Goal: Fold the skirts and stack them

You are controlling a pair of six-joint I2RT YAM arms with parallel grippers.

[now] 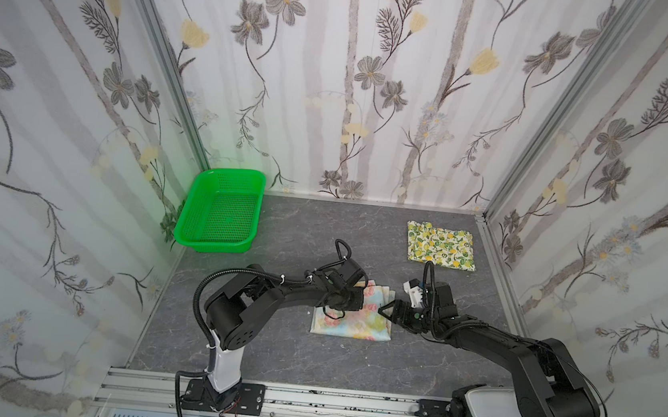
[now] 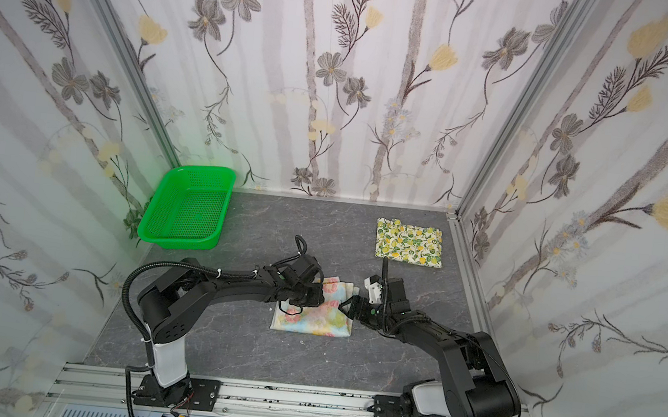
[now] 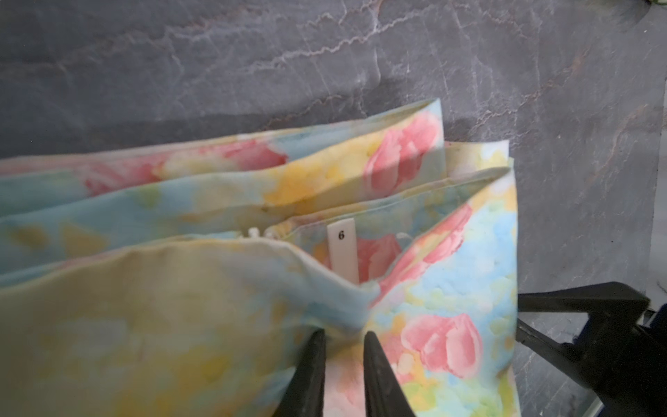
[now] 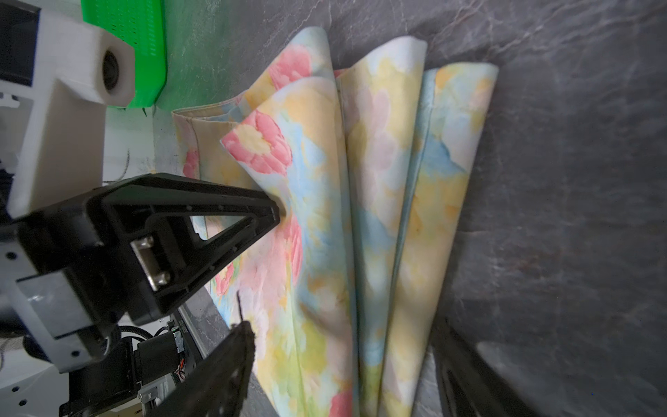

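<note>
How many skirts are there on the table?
2. The lemon skirt lies folded at the far right corner. The pink-flowered skirt lies folded nearer the front, in the middle. The green basket holds none, and nothing seems hidden.

- Pastel skirt (image 3: 451, 252): thin, soft matt cloth with a washed watercolour print.
- Lemon skirt (image 1: 440, 245): matt printed cloth too.
- Basket (image 1: 221, 215): glossy green perforated plastic.
- Tabletop (image 1: 269, 345): matt grey, stone-look, pale veins.
- Left gripper (image 3: 344, 334) jaws: matt black plastic.

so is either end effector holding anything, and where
Left end effector pinches the top layer of the pastel skirt near its size tag; right end effector open, holding nothing.
</note>
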